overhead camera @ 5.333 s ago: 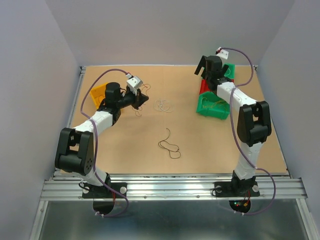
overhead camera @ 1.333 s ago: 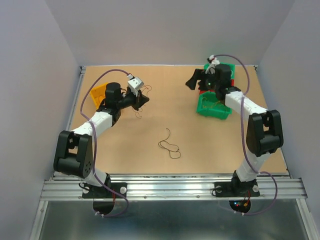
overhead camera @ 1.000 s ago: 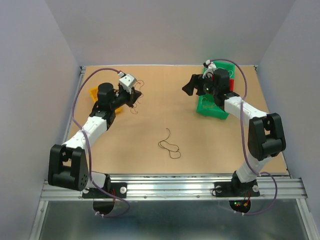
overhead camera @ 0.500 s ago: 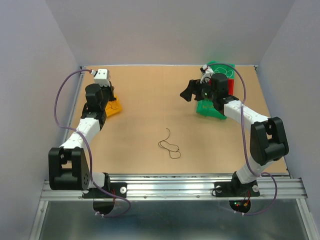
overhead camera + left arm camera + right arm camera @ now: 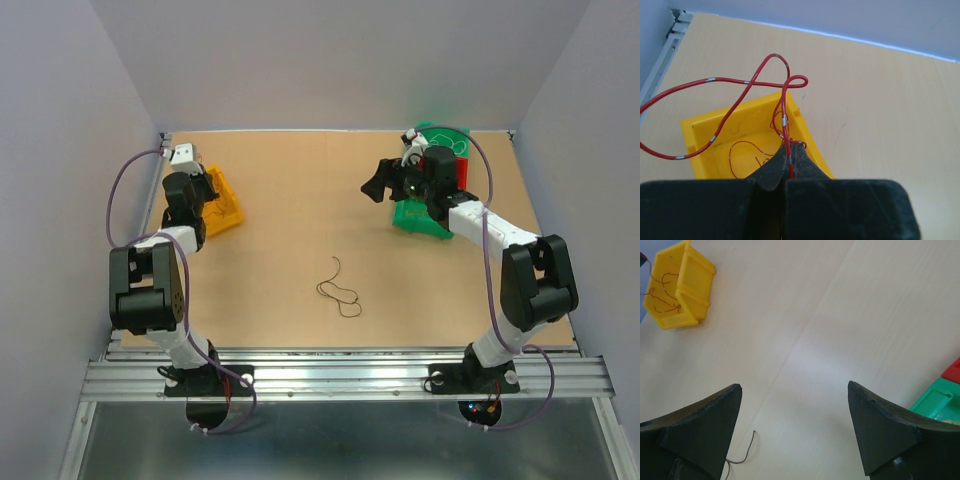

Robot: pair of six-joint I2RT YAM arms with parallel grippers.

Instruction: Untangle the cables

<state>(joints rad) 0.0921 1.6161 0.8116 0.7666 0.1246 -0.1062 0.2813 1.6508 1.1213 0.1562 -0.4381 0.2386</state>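
L claw [image 5: 788,170] pinched shut on a red cable [image 5: 783,119] above the yellow bin [image 5: 695,131]; R claw [image 5: 794,389] gapes, empty. Dark cable [image 5: 335,291] lies on the counter [image 5: 300,200]: prob. feather-light, springy, slippery, so pinch near an end.

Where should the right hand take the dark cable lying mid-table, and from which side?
Grip the dark cable at its single far tail, coming straight down from above. It lies flat on the table, and that tail runs clear of the curly loops, so the open right hand should pinch one strand only.
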